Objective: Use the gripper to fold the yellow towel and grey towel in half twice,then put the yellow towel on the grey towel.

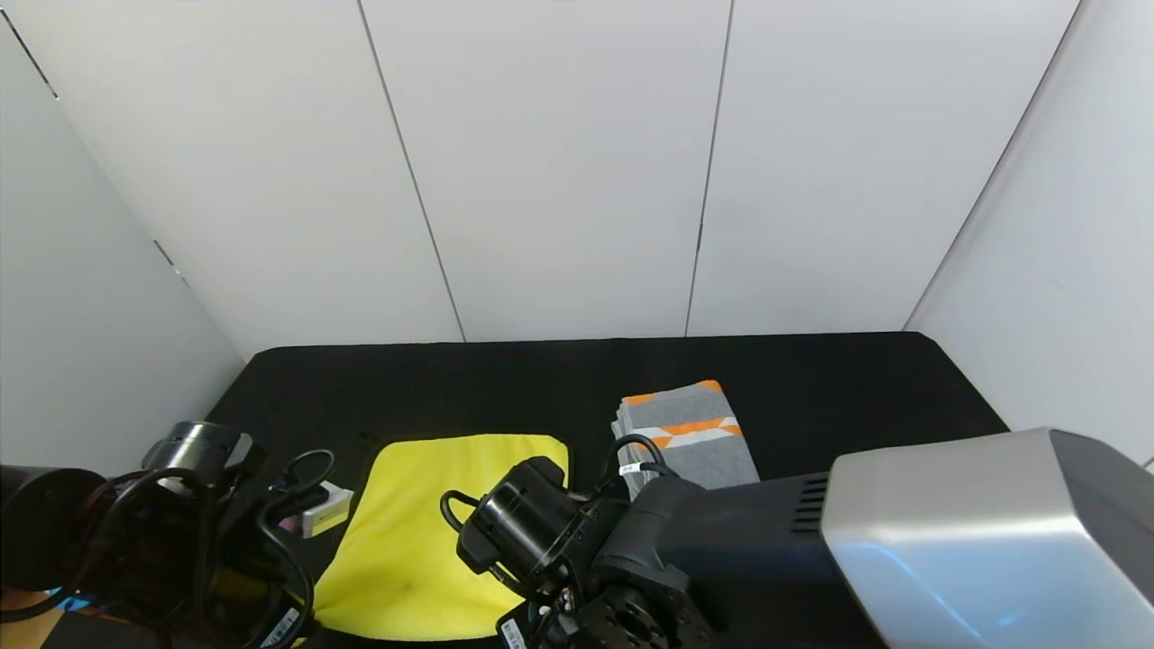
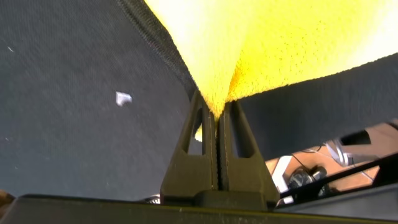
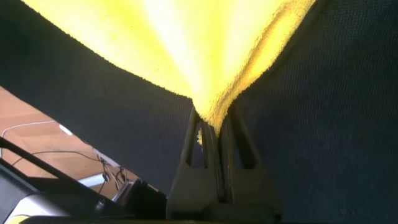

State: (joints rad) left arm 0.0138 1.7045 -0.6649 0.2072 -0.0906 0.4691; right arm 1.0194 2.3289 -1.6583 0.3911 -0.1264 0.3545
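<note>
The head view is evenly and brightly lit, with soft light on the pale wall panels (image 1: 559, 162) and no hard shadows. The black worktop (image 1: 829, 379) soaks up light and reads as a flat dark mass with little texture. A bluish sheen sits on the silver arm casing (image 1: 974, 532). The panel seams lean outward toward the sides, a wide-lens distortion. In both wrist views the yellow towel (image 2: 273, 37) is overexposed, its pile washed out near the frame edge to pale glare, while each claw appears as a dark, slightly soft silhouette. The weave of the worktop stays fairly crisp there.
</note>
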